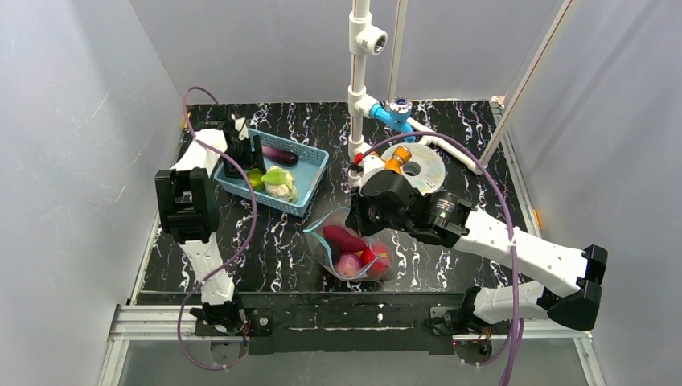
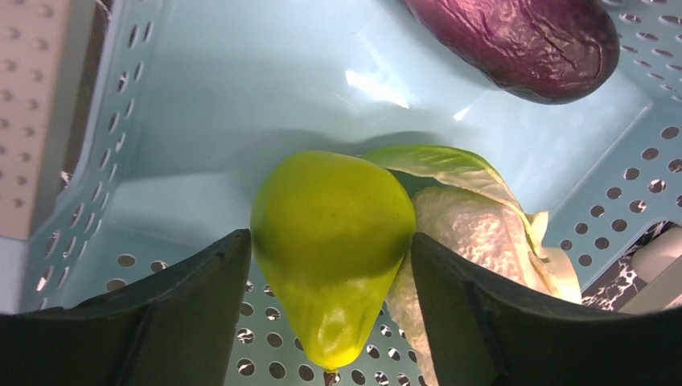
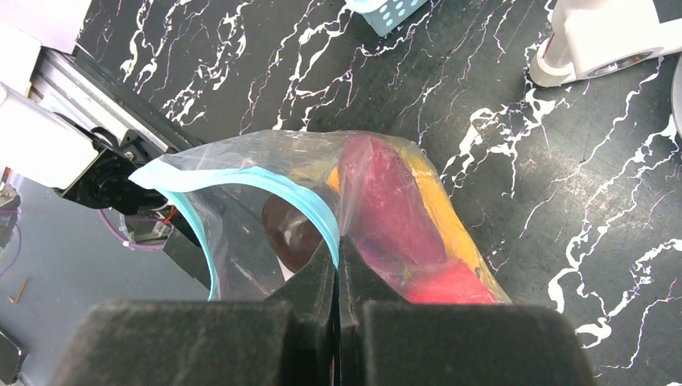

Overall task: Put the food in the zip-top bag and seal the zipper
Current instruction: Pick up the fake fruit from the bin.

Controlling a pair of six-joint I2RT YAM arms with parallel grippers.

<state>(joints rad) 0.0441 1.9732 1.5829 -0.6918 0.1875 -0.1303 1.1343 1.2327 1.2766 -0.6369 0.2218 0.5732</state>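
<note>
The clear zip-top bag [image 1: 350, 249] stands open on the black marbled table, with a purple-red sweet potato [image 3: 386, 209] and other red and yellow food inside. My right gripper [image 3: 338, 245] is shut on the zipper [image 3: 297, 197], the teal strip along the bag's mouth, and holds that edge up; it also shows in the top view [image 1: 359, 219]. My left gripper [image 2: 331, 241] is down in the blue basket [image 2: 241, 96]. Its fingers touch both sides of a green pear [image 2: 330, 233]. A cauliflower with green leaves and a purple eggplant [image 2: 523, 40] lie beside the pear.
The basket [image 1: 310, 181] sits at the back left of the table. A white pipe stand [image 1: 359, 80] with a blue fitting [image 1: 396, 112] and a shiny disc [image 1: 422, 165] stand behind the bag. Grey walls close in both sides.
</note>
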